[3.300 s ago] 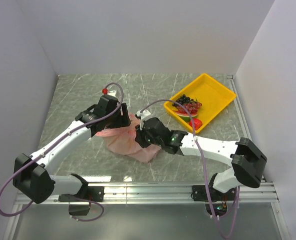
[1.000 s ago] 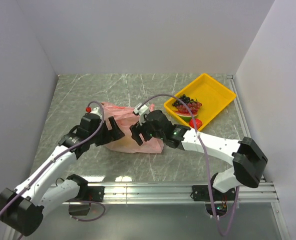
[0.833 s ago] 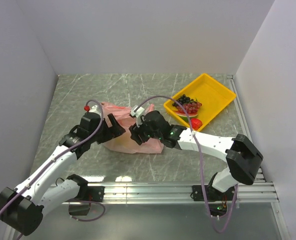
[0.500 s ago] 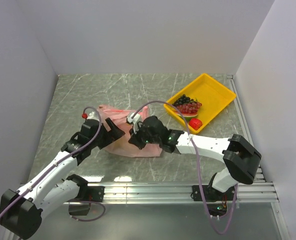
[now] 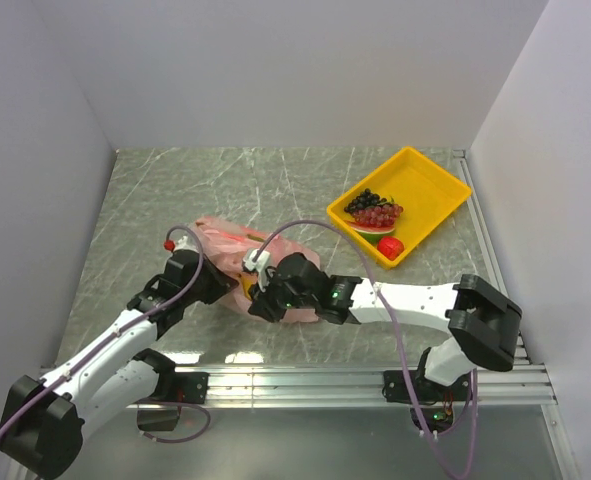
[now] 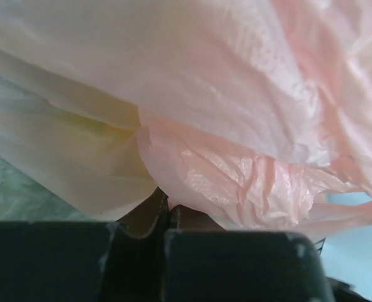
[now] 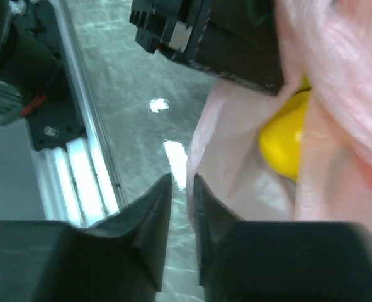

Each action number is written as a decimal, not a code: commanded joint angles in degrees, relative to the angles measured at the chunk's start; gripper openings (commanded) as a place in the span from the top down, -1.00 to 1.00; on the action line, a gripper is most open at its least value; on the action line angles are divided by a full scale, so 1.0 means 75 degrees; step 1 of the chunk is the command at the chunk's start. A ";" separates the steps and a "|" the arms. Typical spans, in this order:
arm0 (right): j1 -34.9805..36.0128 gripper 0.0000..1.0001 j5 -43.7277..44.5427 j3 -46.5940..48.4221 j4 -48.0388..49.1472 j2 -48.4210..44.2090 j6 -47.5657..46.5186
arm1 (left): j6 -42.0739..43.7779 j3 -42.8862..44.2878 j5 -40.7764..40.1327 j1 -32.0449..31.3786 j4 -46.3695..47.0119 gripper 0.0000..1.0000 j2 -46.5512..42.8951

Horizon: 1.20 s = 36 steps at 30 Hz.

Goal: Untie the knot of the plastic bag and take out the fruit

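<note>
The pink plastic bag point(image 5: 237, 250) lies crumpled on the table between my two grippers. My left gripper point(image 5: 231, 287) is at the bag's near left side. In the left wrist view the left gripper point(image 6: 167, 211) is shut, with a fold of the plastic bag point(image 6: 236, 126) pinched at its tips. My right gripper point(image 5: 259, 303) is at the bag's near edge. Its fingers point(image 7: 180, 185) stand slightly apart, open, and the bag's edge point(image 7: 236, 151) lies against the right-hand finger. One yellow fruit point(image 7: 287, 141) shows through the film. The knot is hidden in the folds.
A yellow tray point(image 5: 430, 178) at the back right holds black and red grape bunches point(image 5: 375, 209), a watermelon slice and a small red fruit point(image 5: 391, 246). The aluminium rail point(image 5: 305, 378) runs along the near edge, close behind both grippers. White walls enclose the table.
Both arms have drawn back toward the near edge and left, but the bag has stayed in about the same place. The left gripper has shut on the bag. The right gripper's fingers stand parted again.
</note>
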 commanded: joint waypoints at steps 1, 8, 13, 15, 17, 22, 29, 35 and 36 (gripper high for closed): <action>-0.0035 0.22 0.0471 0.0516 -0.0444 -0.0610 -0.0412 | 0.0058 -0.0127 0.0000 -0.0037 0.0120 0.99 -0.0198; -0.0737 -0.22 0.0963 0.1607 -0.1489 -0.0636 -0.1256 | 0.0422 -0.0116 -0.0094 -0.0037 -0.0315 0.99 -0.0784; -0.1171 -0.25 0.0871 0.2122 -0.1853 -0.0178 -0.1736 | 0.0586 -0.0034 -0.0035 -0.0037 -0.0467 0.99 -0.0901; -0.1195 -0.27 0.0988 0.2193 -0.1970 0.0068 -0.1981 | 0.0586 -0.0034 -0.0036 -0.0037 -0.0479 0.99 -0.0994; -0.1184 -0.37 0.0965 0.2077 -0.1889 0.0197 -0.2111 | 0.0609 -0.0022 0.0011 -0.0026 -0.0468 0.99 -0.1018; -0.1219 -0.59 0.0789 0.2192 -0.1981 0.0502 -0.2569 | 0.0785 0.0095 0.0012 -0.0026 -0.0654 0.99 -0.0948; -0.1873 -0.59 0.1048 0.1832 -0.2146 0.0690 -0.2699 | 0.0400 0.0107 -0.0900 -0.0003 -0.1357 0.99 -0.1685; -0.2437 -0.50 0.0800 0.0589 -0.1912 0.0362 -0.1424 | -0.0174 -0.0150 -0.1710 0.0044 -0.1709 0.99 -0.2623; -0.2438 -0.41 0.0801 0.0426 -0.2074 0.0397 -0.1235 | -0.0222 -0.0163 -0.1839 0.0068 -0.1814 0.99 -0.2670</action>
